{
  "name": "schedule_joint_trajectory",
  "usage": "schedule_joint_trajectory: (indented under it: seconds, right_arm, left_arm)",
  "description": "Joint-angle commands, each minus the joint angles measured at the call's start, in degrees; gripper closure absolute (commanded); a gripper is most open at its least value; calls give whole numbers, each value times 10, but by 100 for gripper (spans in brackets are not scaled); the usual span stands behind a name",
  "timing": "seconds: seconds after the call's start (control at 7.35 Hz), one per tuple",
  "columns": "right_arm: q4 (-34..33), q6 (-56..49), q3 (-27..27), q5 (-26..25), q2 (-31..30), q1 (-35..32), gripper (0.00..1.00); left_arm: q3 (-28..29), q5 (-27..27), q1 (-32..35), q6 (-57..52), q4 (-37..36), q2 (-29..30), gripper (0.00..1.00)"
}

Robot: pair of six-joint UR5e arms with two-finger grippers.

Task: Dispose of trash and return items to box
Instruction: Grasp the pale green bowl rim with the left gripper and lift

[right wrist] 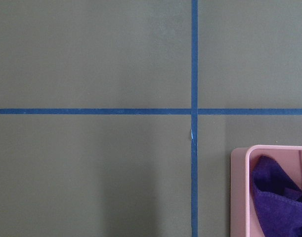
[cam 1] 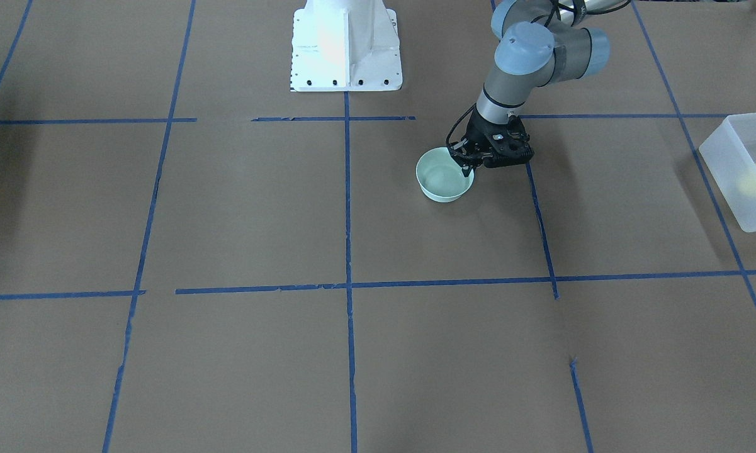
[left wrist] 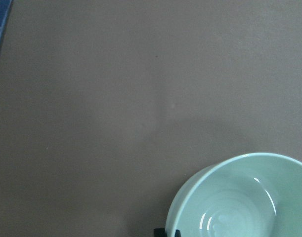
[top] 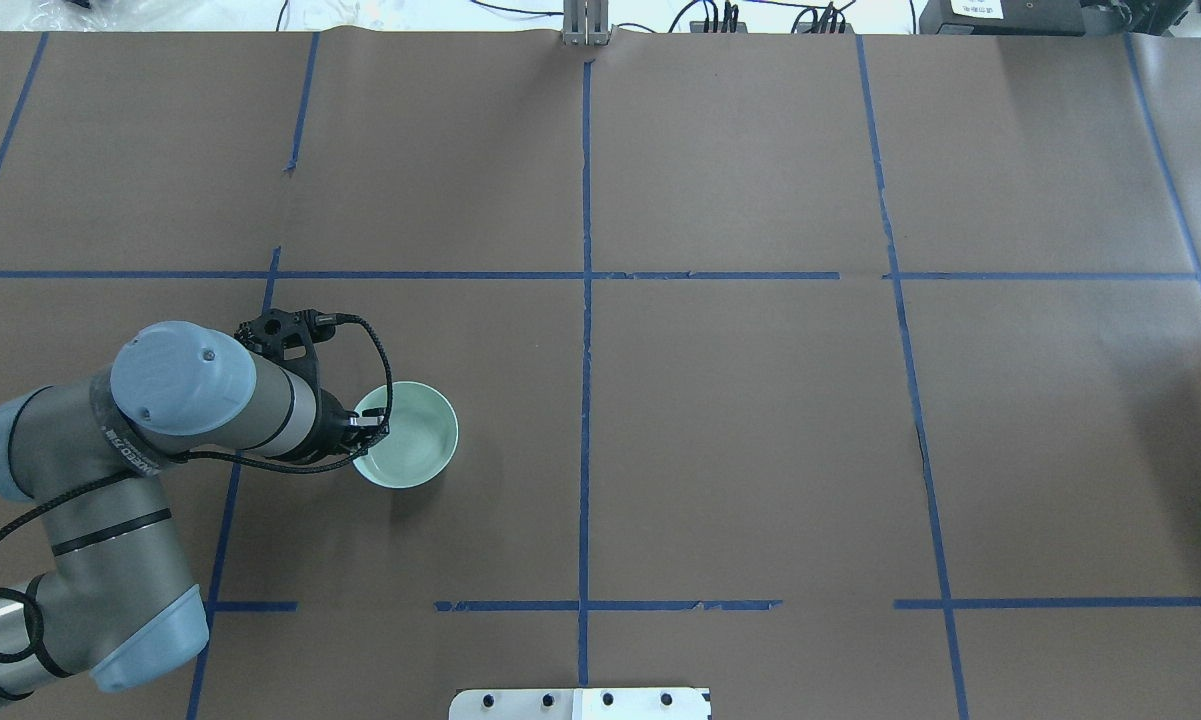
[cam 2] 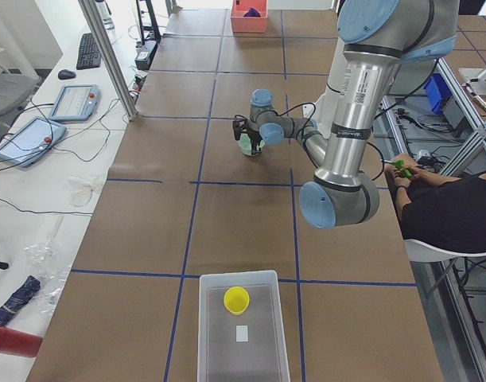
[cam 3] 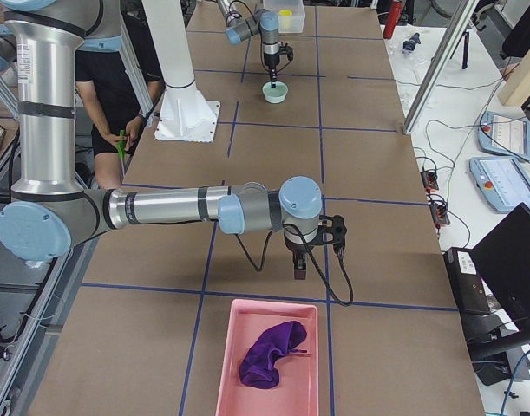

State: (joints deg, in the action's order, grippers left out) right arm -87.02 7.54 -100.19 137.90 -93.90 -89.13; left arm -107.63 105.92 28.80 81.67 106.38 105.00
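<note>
Straddling the bowl's [cam 1: 444, 179] rim with the left gripper [cam 1: 468, 167], one finger inside, one outside, clamped, apparently for carrying to the box [cam 2: 262, 358] holding the yellow cup [cam 2: 236, 299].

Table [top: 760, 450] in brown paper, blue tape lines [top: 585, 400]
</note>
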Motion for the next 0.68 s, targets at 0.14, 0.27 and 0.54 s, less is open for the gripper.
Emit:
schedule_joint_trajectory:
  seconds: [0.14,0.27,0.54]
  right_arm:
    - [0,-2,1,-3,0,2,0]
    - [0,-3,1,-3,0,2,0]
    - [0,-2,1,-3,0,2,0]
  left_arm:
    - [-36,40,99,-80,-35,-15,100]
    - [-45,52,142,-139,-42,-32,100]
    - [-45,57,228,-285,-42,-83,100]
